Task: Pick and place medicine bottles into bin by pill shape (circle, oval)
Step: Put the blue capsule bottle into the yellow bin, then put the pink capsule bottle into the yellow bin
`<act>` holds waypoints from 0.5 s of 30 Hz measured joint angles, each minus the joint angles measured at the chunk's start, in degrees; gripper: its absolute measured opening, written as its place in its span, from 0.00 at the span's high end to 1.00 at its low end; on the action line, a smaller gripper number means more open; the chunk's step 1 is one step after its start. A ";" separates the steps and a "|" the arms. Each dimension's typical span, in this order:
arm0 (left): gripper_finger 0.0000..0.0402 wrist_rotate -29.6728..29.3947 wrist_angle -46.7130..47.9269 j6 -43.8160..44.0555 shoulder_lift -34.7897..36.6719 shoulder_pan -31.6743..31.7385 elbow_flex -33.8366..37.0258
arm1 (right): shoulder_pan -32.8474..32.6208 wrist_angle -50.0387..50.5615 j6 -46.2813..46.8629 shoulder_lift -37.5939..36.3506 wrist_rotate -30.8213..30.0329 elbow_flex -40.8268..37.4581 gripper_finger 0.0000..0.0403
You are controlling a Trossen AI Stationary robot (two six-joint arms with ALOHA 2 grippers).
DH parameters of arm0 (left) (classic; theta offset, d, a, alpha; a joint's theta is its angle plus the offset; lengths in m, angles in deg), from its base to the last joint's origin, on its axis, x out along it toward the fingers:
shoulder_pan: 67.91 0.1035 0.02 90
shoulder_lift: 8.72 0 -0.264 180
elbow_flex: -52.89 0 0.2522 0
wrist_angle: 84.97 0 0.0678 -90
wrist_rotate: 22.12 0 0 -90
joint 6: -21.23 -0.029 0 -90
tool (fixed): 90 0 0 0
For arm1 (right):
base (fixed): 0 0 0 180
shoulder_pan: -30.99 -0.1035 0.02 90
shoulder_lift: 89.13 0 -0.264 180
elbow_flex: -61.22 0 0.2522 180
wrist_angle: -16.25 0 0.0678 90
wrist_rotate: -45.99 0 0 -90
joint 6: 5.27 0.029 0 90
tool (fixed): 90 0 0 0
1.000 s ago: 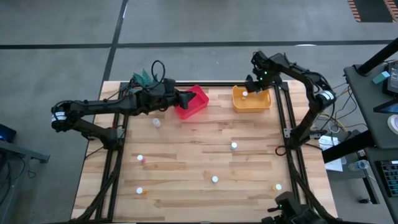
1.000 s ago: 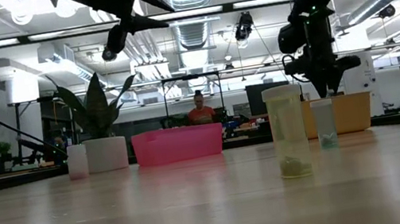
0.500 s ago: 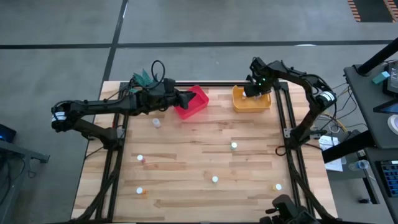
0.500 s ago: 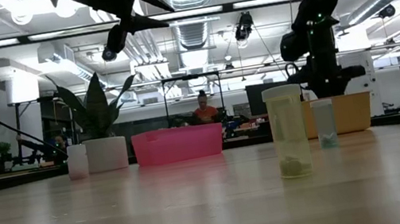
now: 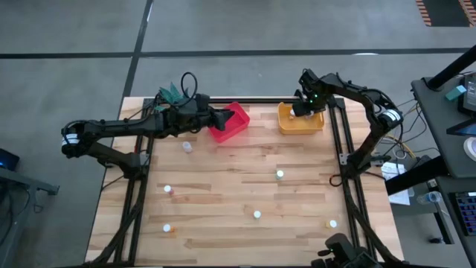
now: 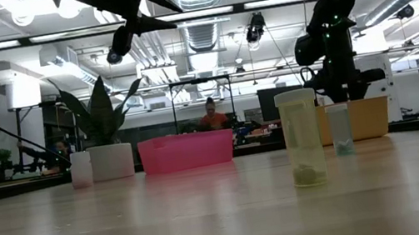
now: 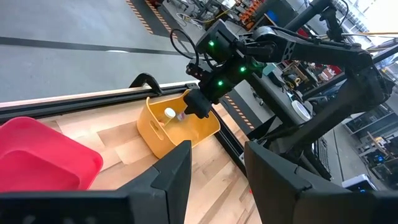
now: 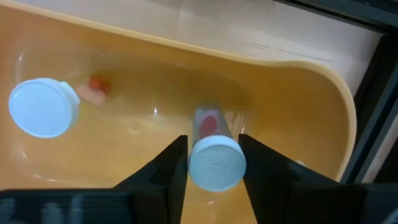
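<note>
My right gripper [image 5: 301, 110] reaches down into the yellow bin [image 5: 286, 126] at the table's far right, opened a little around a medicine bottle [image 8: 214, 155] with a white cap and a clear body showing a red pill. A second capped bottle [image 8: 42, 107] lies on the bin's floor. Several more bottles stand on the table, among them one [image 5: 280, 174] near the middle and one [image 5: 186, 147] near the red bin [image 5: 232, 123]. My left gripper [image 7: 217, 152] hovers level over the red bin, open, with nothing between its fingers. My right gripper has the bottle's white cap [image 8: 216, 163] between the two fingers [image 8: 177, 168], no longer pinching it. The fingers come from above, pointing down into the yellow bin. The bottle's body reaches past the fingertips toward the bin's floor; whether its base rests there I cannot tell.
A white plant pot [image 6: 111, 161] with a green plant stands at the far left behind the red bin. Black frame rails [image 5: 338, 141] run along the table's sides. The wooden top [image 5: 223, 179] between the scattered bottles is open. People sit in the room beyond.
My right gripper has sunk from above the yellow bin down into it, carrying the bottle, and then stayed there. My left arm has kept still.
</note>
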 joint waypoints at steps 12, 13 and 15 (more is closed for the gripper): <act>0.67 0.21 0.00 0.02 0.00 -0.06 0.00 | 0.02 2.10 -0.09 -0.34 0.02 2.28 0.53; 0.67 0.65 0.00 0.02 0.00 -0.12 0.00 | 0.02 2.86 -0.10 -0.59 0.02 3.04 0.53; 0.67 2.30 0.03 0.08 0.00 -0.22 0.00 | 0.00 4.88 -0.10 -1.15 0.03 4.63 0.53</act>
